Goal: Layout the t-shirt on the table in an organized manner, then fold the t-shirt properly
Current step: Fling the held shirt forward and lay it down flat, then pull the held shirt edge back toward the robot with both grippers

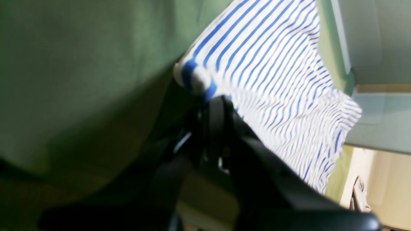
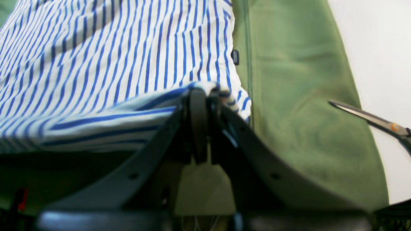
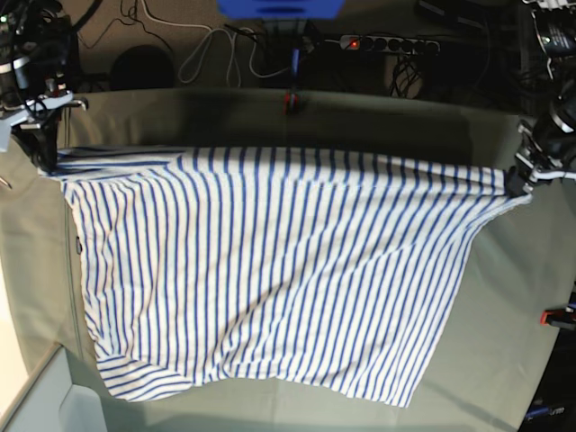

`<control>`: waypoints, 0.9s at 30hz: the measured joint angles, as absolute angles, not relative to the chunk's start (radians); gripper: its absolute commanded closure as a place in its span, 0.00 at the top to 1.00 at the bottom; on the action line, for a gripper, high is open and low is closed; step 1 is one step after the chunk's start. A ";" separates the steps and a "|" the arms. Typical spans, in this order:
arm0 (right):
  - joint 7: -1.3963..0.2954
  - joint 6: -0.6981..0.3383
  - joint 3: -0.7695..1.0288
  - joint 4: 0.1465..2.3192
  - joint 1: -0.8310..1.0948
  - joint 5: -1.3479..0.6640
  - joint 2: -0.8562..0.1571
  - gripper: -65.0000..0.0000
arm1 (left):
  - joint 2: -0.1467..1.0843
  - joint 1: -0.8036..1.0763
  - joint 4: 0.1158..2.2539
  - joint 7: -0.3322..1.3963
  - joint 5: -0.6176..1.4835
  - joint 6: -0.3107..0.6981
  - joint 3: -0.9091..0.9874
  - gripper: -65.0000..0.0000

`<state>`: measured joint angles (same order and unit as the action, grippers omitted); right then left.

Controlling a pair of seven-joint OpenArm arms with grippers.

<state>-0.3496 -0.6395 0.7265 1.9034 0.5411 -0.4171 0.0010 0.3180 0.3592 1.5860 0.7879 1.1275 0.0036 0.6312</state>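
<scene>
The white t-shirt [image 3: 270, 261] with blue stripes is stretched wide across the grey-green table [image 3: 378, 117], its upper edge pulled taut between both grippers. At the base view's left, my right gripper [image 3: 47, 165] is shut on one corner of the shirt. The right wrist view shows those fingers [image 2: 205, 93] pinching bunched striped cloth [image 2: 112, 64], with a small dark hem tag [image 2: 235, 57] just beyond. At the base view's right, my left gripper [image 3: 517, 186] is shut on the other corner. In the left wrist view it [image 1: 205, 93] clamps the t-shirt [image 1: 273, 80] at a rolled edge.
Red clamps sit at the table's far edge [image 3: 290, 101] and right edge [image 3: 558, 317]. Cables and a power strip [image 3: 387, 42] lie beyond the far edge. A thin metal piece [image 2: 369, 118] juts in past the table's edge in the right wrist view.
</scene>
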 measured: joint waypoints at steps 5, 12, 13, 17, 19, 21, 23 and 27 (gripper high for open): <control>-0.354 -0.662 0.731 1.898 0.592 -0.416 0.010 0.00 | 0.318 0.407 1.597 0.797 1.126 0.004 0.633 0.00; -0.347 -0.665 0.731 1.808 0.636 -0.418 0.011 0.00 | 0.317 0.443 1.602 0.792 1.127 0.004 0.630 0.00; -0.350 -0.666 0.731 1.798 0.644 -0.416 0.011 0.00 | 0.316 0.451 1.602 0.793 1.127 0.004 0.632 0.00; -0.346 -0.666 0.731 1.790 0.672 -0.418 0.019 0.00 | 0.316 0.457 1.605 0.792 1.127 0.004 0.632 0.00; -0.347 -0.669 0.731 1.787 0.675 -0.417 0.031 0.00 | 0.316 0.460 1.605 0.791 1.127 0.004 0.632 0.00; -0.347 -0.669 0.731 1.787 0.677 -0.417 0.036 0.00 | 0.316 0.463 1.605 0.793 1.127 0.004 0.632 0.00; -0.347 -0.669 0.731 1.787 0.677 -0.417 0.036 0.00 | 0.316 0.463 1.604 0.792 1.127 0.004 0.632 0.00; -0.339 -0.669 0.763 1.773 0.682 -0.422 0.039 0.00 | 0.316 0.463 1.604 0.793 1.127 0.004 0.632 0.00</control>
<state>-0.3389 -0.6693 0.7631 1.7729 0.6823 -0.4225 0.0391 0.3161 0.4629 1.6035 0.7925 1.1271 0.0036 0.6323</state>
